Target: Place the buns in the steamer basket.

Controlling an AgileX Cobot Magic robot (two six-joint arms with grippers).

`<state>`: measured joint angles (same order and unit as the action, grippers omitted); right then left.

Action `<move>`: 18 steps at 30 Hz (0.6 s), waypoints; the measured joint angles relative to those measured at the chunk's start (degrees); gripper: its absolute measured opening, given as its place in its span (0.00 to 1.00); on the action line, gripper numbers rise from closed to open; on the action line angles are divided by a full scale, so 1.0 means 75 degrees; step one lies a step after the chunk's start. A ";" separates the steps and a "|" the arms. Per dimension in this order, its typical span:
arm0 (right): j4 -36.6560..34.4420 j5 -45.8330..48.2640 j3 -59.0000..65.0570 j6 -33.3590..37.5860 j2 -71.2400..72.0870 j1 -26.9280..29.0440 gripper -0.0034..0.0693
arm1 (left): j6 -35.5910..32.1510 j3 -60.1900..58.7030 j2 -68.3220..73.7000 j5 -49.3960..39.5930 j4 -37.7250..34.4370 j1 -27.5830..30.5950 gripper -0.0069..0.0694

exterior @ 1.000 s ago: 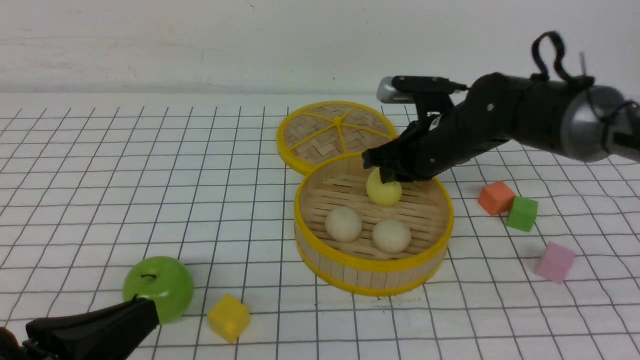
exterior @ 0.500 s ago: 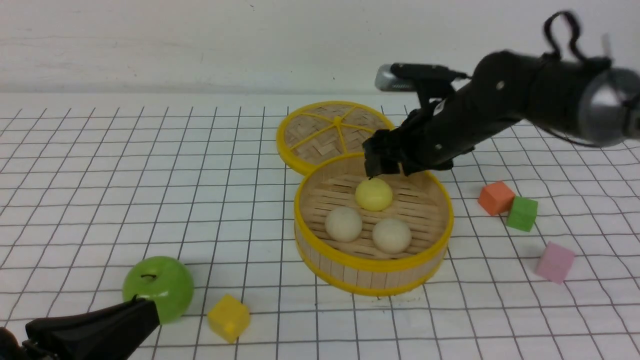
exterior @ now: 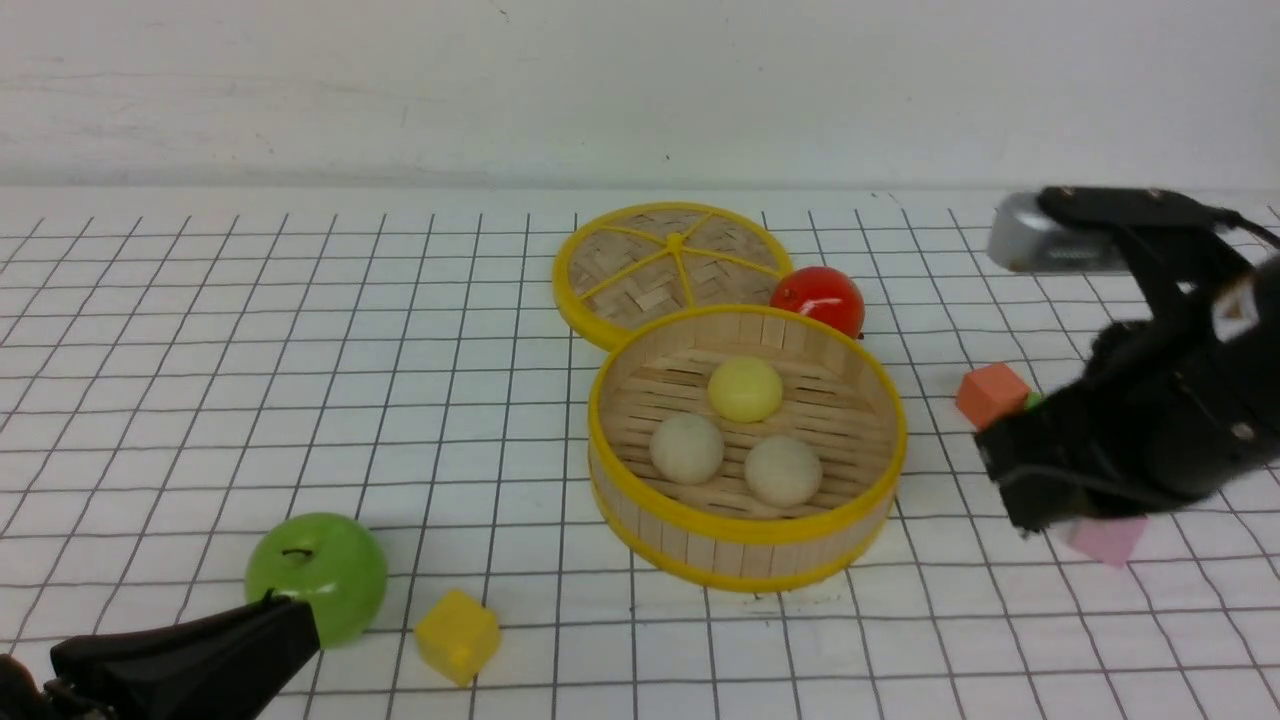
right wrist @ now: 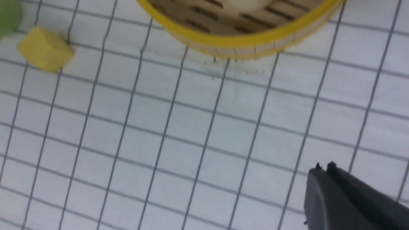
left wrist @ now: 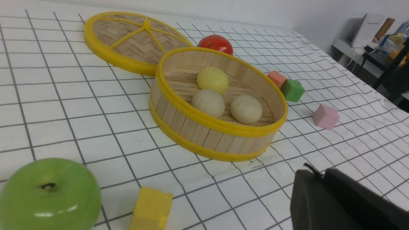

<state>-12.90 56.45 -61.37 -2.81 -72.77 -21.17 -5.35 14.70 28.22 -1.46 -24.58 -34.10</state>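
The steamer basket (exterior: 748, 530) stands mid-table; it also shows in the left wrist view (left wrist: 204, 134) and partly in the right wrist view (right wrist: 243, 40). Inside it lie the pale yellow bun (exterior: 745, 389) and two cream-white buns (exterior: 687, 449) (exterior: 783, 470), also seen in the left wrist view (left wrist: 212, 80) (left wrist: 208, 103) (left wrist: 246, 109). My right gripper (exterior: 1012, 478) is shut and empty, to the right of the basket, above the cloth. My left gripper (exterior: 290, 620) is shut and empty at the front left, beside the green apple (exterior: 317, 575).
The woven lid (exterior: 670, 268) lies behind the basket, with a red apple (exterior: 818, 298) beside it. A yellow cube (exterior: 458, 636) is at the front left. An orange cube (exterior: 990, 394) and a pink cube (exterior: 1105, 540) lie near my right gripper.
My right gripper moved away from the yellow bun, which now rests in the basket. The right arm pulled back to the right and toward the front, uncovering the red apple. The left arm has not moved.
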 joint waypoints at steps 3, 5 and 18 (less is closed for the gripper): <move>0.0000 0.0642 0.0393 0.0000 0.0547 0.0000 0.02 | 0.0000 0.0000 0.0000 0.0000 0.0000 0.0000 0.16; 0.0000 0.1240 0.0479 0.0000 0.0842 0.0000 0.02 | 0.0000 0.0000 0.0000 0.0000 0.0000 0.0000 0.16; 0.0513 0.1485 0.0995 0.0210 0.2268 0.0171 0.02 | 0.0000 0.0000 0.0000 -0.0002 0.0000 0.0000 0.18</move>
<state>-9.06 67.59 -53.91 -1.23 -55.76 -19.89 -5.35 14.70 28.22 -1.47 -24.58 -34.10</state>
